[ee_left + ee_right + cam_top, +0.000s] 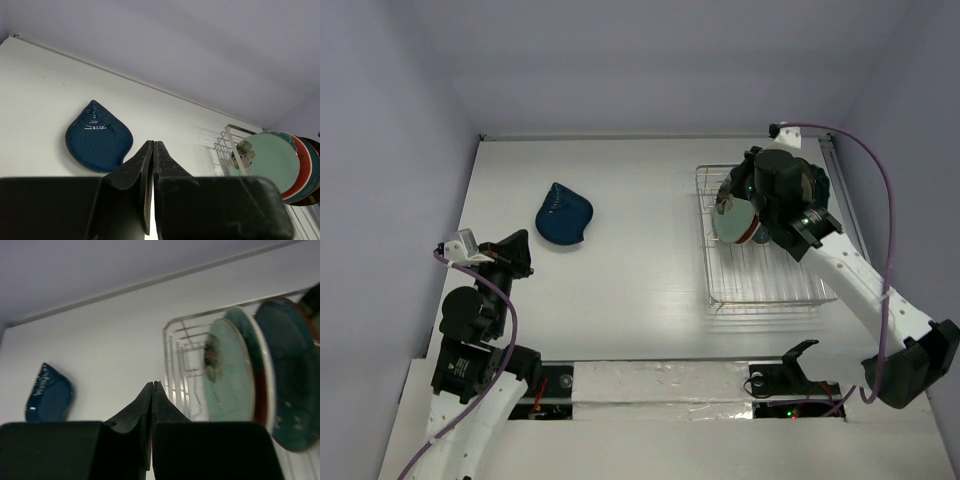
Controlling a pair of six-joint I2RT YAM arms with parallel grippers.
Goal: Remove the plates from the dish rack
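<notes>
Ceramic plates (230, 375) near the right edge may be toppled by the right gripper (152, 386), its jaws pressed together

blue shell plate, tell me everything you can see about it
The blue shell plate is a dark blue, glossy glazed dish, ceramic by the look. It is teardrop-shaped, with one pointed end and one rounded end. Fine ribs run across its inside, with a few pale ridges near the point. It lies flat, face up, on the white table, well left of the dish rack and apart from it. Only the table touches it.
</notes>
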